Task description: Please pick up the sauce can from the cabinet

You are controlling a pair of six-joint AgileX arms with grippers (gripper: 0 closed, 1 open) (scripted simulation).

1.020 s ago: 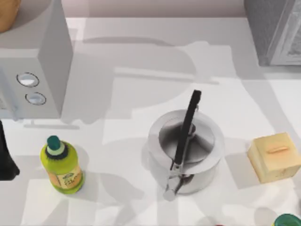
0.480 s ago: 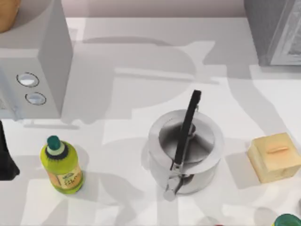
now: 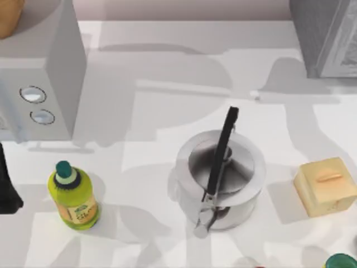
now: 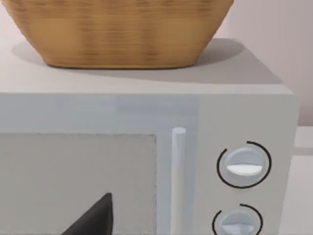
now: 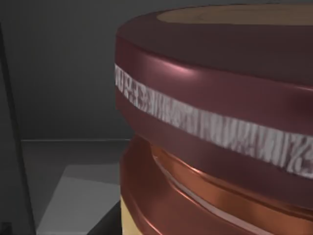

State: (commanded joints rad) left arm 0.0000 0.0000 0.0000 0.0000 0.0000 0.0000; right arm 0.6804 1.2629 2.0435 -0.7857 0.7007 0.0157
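Observation:
The sauce can (image 5: 215, 122) is very close in the right wrist view. It has a dark red lid rim with a pale band, a copper-coloured ring below and a tan label edge. It stands inside a dark grey cabinet (image 5: 58, 73). From above, that cabinet (image 3: 326, 36) is at the table's back right corner. My right gripper is right up against the can. My left arm (image 3: 6, 192) is parked at the left edge of the table, and its wrist camera faces the microwave (image 4: 146, 161).
A grey microwave (image 3: 39, 78) carrying a wicker basket (image 4: 122, 29) stands at the back left. A yellow-green bottle (image 3: 73, 196) is at the front left. A steel pot (image 3: 245, 173) with a black-handled ladle (image 3: 220, 159) is in the middle, and a yellow block (image 3: 325, 186) is at the right.
The arm's shadow on the right side of the table has slid toward the cabinet at the back right. The objects on the table have not moved.

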